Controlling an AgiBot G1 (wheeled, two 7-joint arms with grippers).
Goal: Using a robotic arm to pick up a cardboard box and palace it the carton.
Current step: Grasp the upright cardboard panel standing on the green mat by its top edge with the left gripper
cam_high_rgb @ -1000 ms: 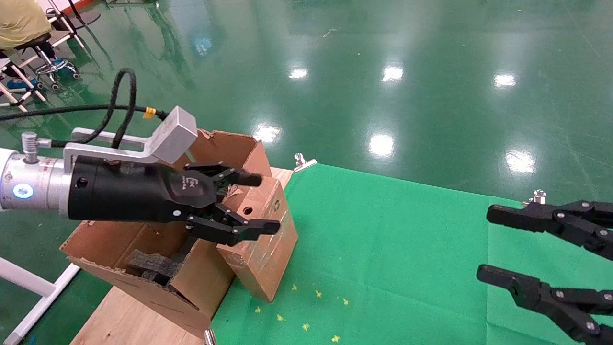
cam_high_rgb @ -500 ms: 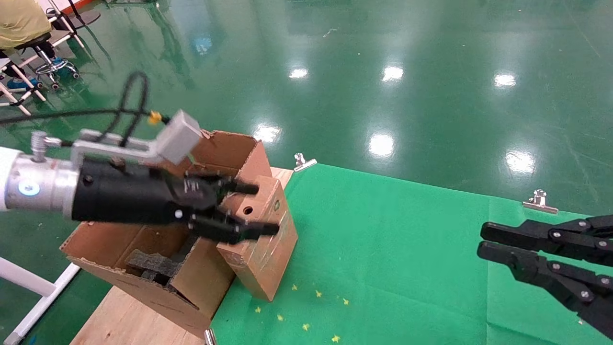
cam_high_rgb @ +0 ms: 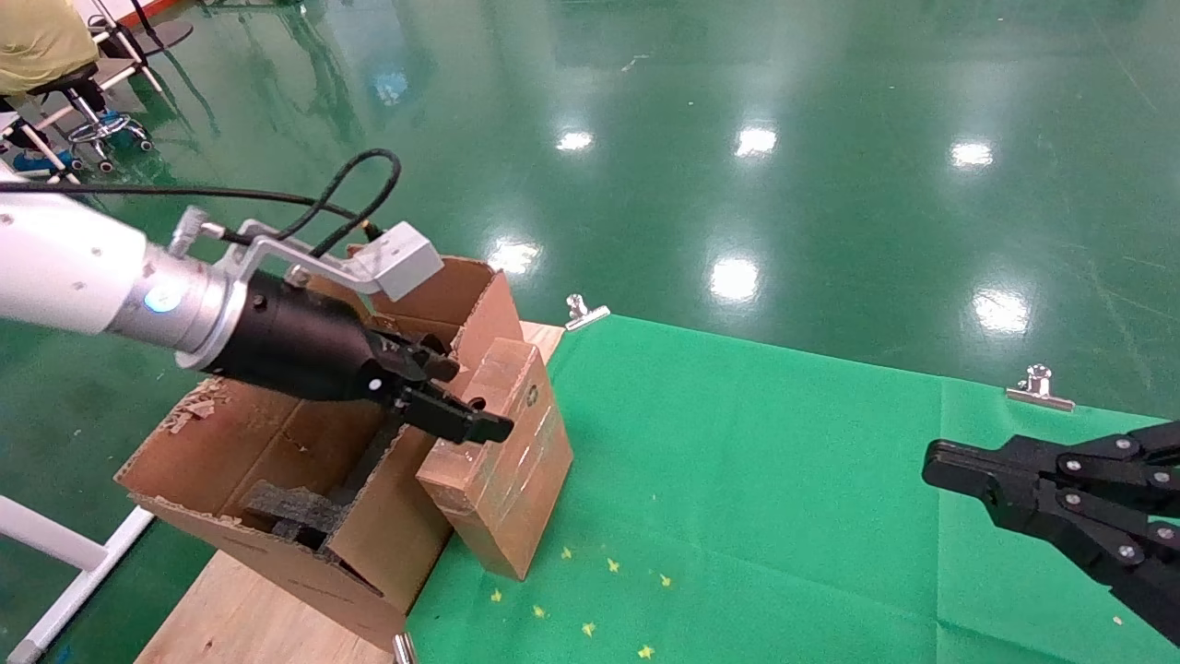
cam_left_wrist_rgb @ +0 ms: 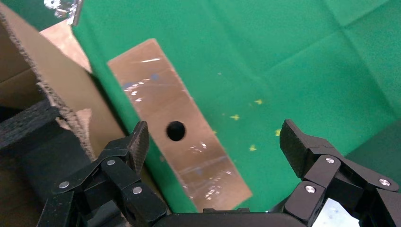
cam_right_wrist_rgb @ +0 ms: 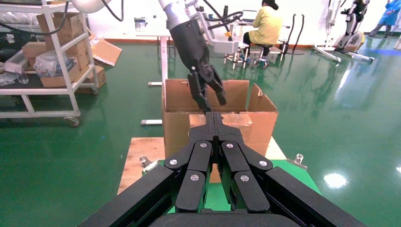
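Small closed brown cardboard box (cam_high_rgb: pixel 502 452) with glossy tape strips, standing upright on the green cloth-covered counter (cam_high_rgb: pixel 784 498), one side close to but clear of the wall of the large brown corrugated carton (cam_high_rgb: pixel 304 461) with ragged rim. Round hole in narrow upper end of box (cam_left_wrist_rgb: pixel 176 131) (clear from the left wrist), recycling mark beside it.

White-and-silver robotic arm (cam_high_rgb: pixel 83 277) with blue light ring and black wrist, reaching in from the left above the carton; silver camera block on bracket above the wrist. Left gripper (cam_high_rgb: pixel 461 397) poised over top end of box, fingers (cam_left_wrist_rgb: pixel 137 142) spread wide to either side of that end, holding nothing; contact with the box not discernible.

Black foam blocks (cam_high_rgb: pixel 286 512) inside near end of carton. Carton resting on bare wooden board (cam_high_rgb: pixel 230 618) at left edge of counter.

Right gripper (cam_high_rgb: pixel 959 466), all black, low at right over the green cloth, well apart from box; fingers (cam_right_wrist_rgb: pixel 215 127) pressed together, empty.

Silver clips (cam_high_rgb: pixel 583 312) along far edge of cloth; small yellow marks (cam_high_rgb: pixel 590 590) on cloth near base of box.
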